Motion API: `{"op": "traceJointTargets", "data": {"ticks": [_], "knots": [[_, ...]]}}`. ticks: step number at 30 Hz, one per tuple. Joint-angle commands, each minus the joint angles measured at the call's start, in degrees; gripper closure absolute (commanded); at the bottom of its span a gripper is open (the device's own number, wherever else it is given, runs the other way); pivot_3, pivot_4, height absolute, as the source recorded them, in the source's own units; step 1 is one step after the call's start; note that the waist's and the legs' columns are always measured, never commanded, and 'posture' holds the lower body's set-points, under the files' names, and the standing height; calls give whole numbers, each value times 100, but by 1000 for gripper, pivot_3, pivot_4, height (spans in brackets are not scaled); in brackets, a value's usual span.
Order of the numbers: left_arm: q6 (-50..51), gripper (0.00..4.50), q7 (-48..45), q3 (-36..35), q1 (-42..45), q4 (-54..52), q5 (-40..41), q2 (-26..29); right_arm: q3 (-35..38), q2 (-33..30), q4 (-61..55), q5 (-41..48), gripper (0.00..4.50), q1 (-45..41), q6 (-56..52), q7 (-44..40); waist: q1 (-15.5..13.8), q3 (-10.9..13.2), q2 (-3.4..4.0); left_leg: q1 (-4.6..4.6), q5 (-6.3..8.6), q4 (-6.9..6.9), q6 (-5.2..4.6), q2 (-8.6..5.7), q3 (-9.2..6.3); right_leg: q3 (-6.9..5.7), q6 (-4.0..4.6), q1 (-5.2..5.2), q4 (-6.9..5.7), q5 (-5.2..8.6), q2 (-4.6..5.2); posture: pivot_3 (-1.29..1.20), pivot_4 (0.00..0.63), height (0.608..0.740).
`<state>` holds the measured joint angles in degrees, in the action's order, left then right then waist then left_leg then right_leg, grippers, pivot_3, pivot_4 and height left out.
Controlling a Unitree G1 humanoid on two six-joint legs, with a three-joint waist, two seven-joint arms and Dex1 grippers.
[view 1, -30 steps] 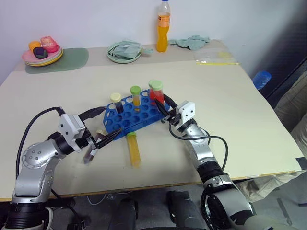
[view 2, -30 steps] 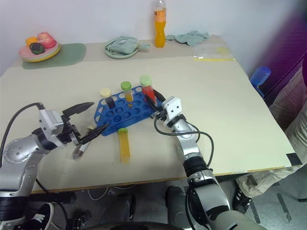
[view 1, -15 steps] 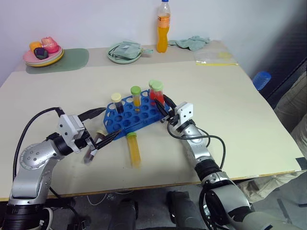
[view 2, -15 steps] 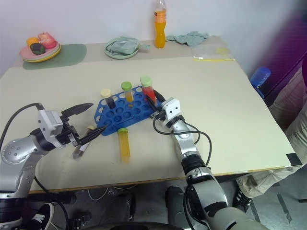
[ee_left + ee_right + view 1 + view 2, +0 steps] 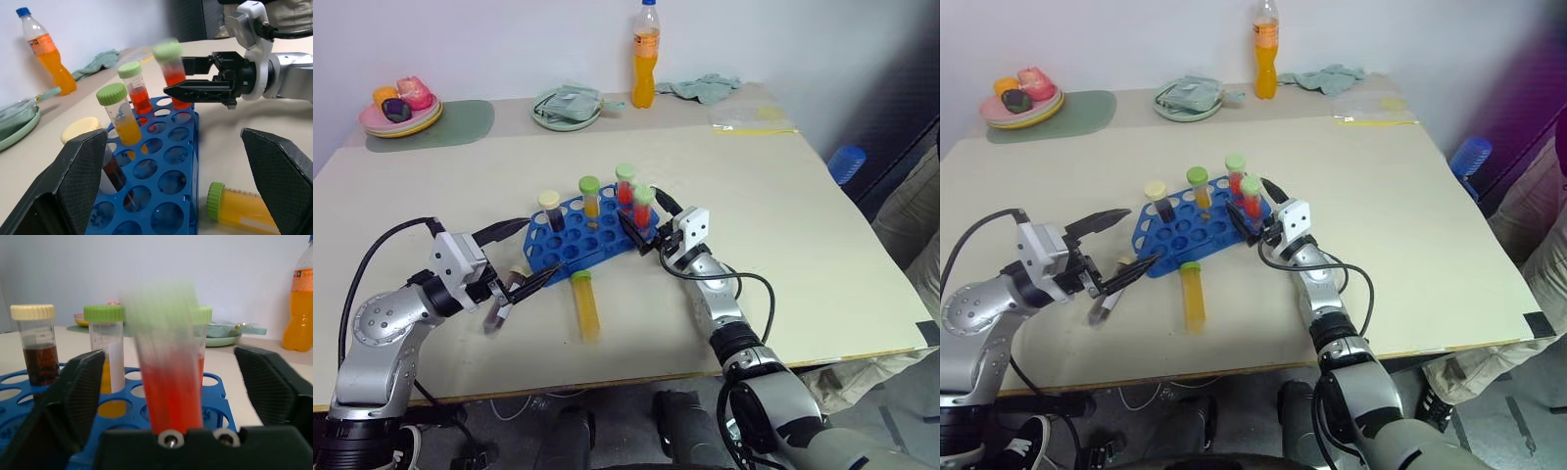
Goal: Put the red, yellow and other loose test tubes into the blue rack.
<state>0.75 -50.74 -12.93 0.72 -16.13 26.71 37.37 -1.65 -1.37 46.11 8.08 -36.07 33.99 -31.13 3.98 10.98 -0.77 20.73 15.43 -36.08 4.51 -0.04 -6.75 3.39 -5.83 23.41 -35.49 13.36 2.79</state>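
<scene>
Since a second ago the right end effector [image 5: 638, 227] has spread its fingers, and the red tube [image 5: 644, 208] now stands free in the blue rack [image 5: 582, 240] at frame centre. Four tubes stand racked. Left on the tabletop [image 5: 783, 196]: the yellow tube [image 5: 585, 305] below the rack and a dark tube [image 5: 496, 315] under the spread, empty left end effector [image 5: 524, 257].

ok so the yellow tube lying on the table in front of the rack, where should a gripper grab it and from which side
Probably from above, across the middle of the yellow tube. It lies flat on the table, green cap toward the blue rack, with bare table along both long sides. Fingers set across its width suit the round body; the cap end sits close to the rack.
</scene>
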Motion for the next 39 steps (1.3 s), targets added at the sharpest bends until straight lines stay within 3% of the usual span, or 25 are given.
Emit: {"op": "traceJointTargets", "data": {"ticks": [1, 7, 11, 16, 24, 29, 35, 39], "knots": [[-64, 0, 41, -149, 19, -189, 57, 7, 67, -150, -476, 22, 85, 68, -84, -13, 0, 0, 0, 0, 0, 0, 0, 0, 0, 0, 0, 0, 0, 0, 0, 0, 150, 740], [-64, 0, 68, -126, 39, -176, 49, -17, 2, -542, -1419, 65, 85, 441, -670, -179, -2, 0, 0, 1, 0, 0, 0, 0, 0, 1, 0, 0, 0, 0, 0, 0, 150, 740], [-98, 0, 5, -157, -42, -138, 44, 11, -66, -1230, -3339, 479, 85, 1398, -1877, -688, -39, 0, 1, 5, 0, 2, 0, 0, 0, 1, -2, 0, 3, 2, 1, 0, 150, 740], [164, 0, 65, -122, -195, -307, 113, 31, 177, -2272, -4946, 1049, 85, 2067, -3196, -1224, -48, 1, 2, 9, 0, -4, 0, 0, 3, 4, 2, 1, 10, 5, 1, 0, 150, 740], [227, 0, -26, -317, -534, -475, 151, 97, 671, -3630, -6242, 2424, 85, 2198, -4877, -2207, -74, 3, -2, 12, 1, -4, 0, 0, 4, 6, -20, 1, 17, 20, 2, 0, 150, 740], [386, 0, 46, -416, -742, -709, 248, 75, 768, -3789, -6327, 2798, 85, 1936, -5432, -2302, -139, 3, -4, 17, 1, -9, 0, 0, 6, 6, -20, 2, 22, 20, 2, 0, 150, 740], [2020, 0, 569, -577, -1080, -1535, 1057, 441, 672, -3874, -6252, 2811, 85, 1654, -5466, -2744, -161, 5, -7, 39, 1, -11, 0, 0, 6, 5, -22, 14, 29, 20, 4, 0, 150, 740], [3847, 0, 1675, -499, -847, -2219, 1213, 965, 528, -3752, -6014, 2641, 85, 1416, -5316, -2908, -158, 6, -10, 42, 1, -15, 0, 0, 3, 4, -24, 17, 26, 19, 3, 0, 150, 740]]}}
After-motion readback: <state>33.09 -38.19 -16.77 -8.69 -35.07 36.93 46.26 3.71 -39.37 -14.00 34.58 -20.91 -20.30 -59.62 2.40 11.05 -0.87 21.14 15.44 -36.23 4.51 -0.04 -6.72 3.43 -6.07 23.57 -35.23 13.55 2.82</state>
